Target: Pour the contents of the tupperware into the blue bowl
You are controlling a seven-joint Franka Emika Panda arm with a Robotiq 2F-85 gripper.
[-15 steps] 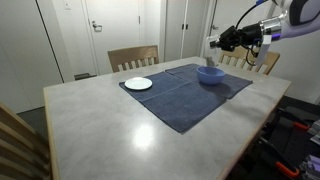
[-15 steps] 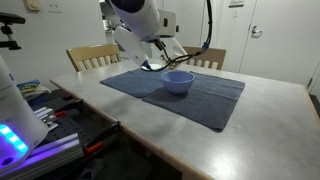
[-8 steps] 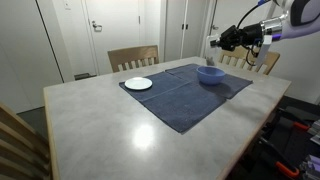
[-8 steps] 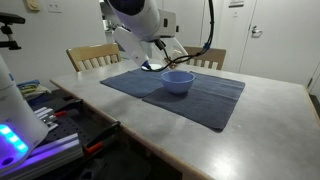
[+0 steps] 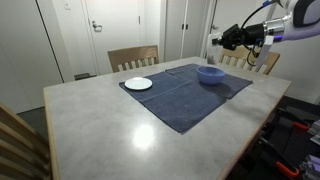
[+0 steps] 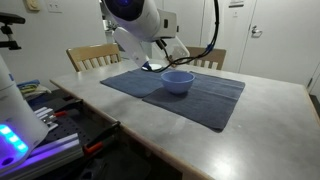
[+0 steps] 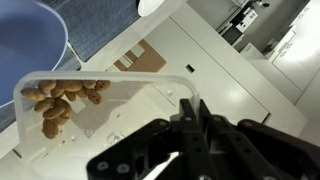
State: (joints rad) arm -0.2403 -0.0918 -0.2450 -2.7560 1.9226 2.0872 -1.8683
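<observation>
My gripper (image 7: 190,112) is closed tight on one long edge of the tupperware (image 7: 105,125), with only the plastic rim between the fingers. I hold it in the air, clear of the table (image 5: 90,125). In an exterior view the tupperware (image 5: 214,42) hangs above the blue bowl (image 5: 210,74) without touching it.

From my wrist the brown bits (image 7: 62,100) lie heaped in the left end of the tupperware, the end nearest the blue bowl (image 7: 28,40) (only part of its rim and inside shows at the upper left). I cannot tell how far the tupperware is tipped.

The bowl stands on a dark blue cloth (image 5: 180,100) spread over the table. A white plate (image 5: 139,84) rests on the cloth's left corner, well apart from the bowl. A wooden chair (image 5: 133,57) stands at the table's far side.
</observation>
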